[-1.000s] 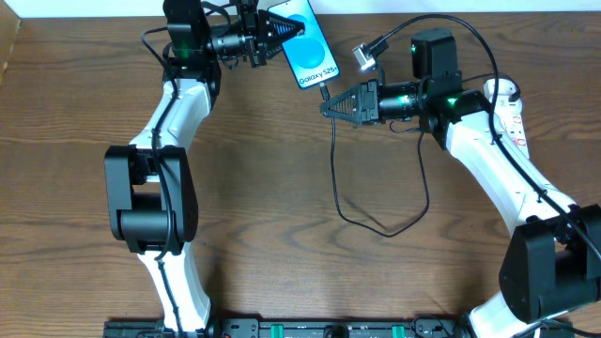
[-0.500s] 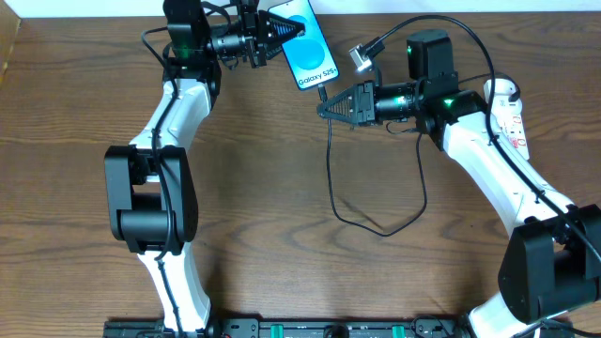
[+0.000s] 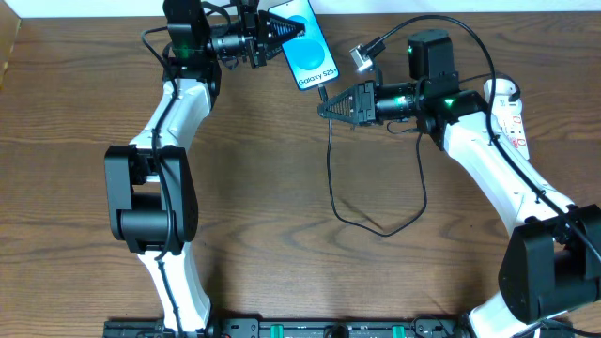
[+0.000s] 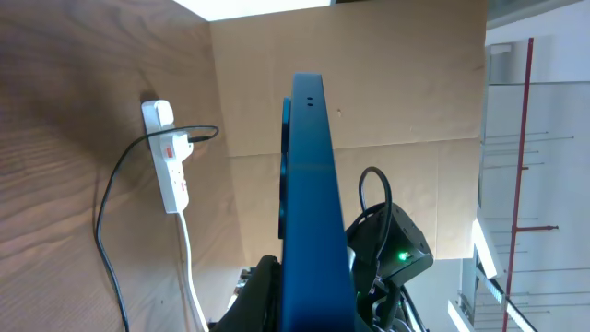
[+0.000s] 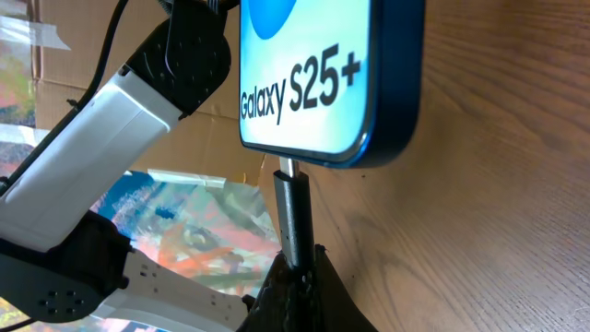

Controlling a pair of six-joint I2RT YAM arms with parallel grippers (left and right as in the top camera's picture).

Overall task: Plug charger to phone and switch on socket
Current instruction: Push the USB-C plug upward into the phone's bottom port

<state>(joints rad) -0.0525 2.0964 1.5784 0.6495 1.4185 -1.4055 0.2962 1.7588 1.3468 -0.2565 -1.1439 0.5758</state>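
Observation:
The phone (image 3: pixel 312 52), blue with a lit "Galaxy S25+" screen, is held off the table at the back, and my left gripper (image 3: pixel 289 28) is shut on its upper end. The left wrist view shows the phone (image 4: pixel 313 203) edge-on between those jaws. My right gripper (image 3: pixel 324 106) is shut on the charger's black connector (image 5: pixel 293 217). The connector's metal tip meets the port in the lower edge of the phone (image 5: pixel 313 74). The charger cable (image 3: pixel 331 178) loops across the table toward the white socket (image 3: pixel 515 117) at the right, which my right arm partly hides. The socket (image 4: pixel 171 161) shows red marks.
A white cord (image 4: pixel 189 263) runs from the socket along the table. Cardboard (image 4: pixel 369 83) stands behind the table's far edge. Both arms reach over the back half of the table, and the cable loop (image 3: pixel 380 230) lies near the middle.
My right gripper, holding the connector, has barely moved. The left arm and phone have not moved.

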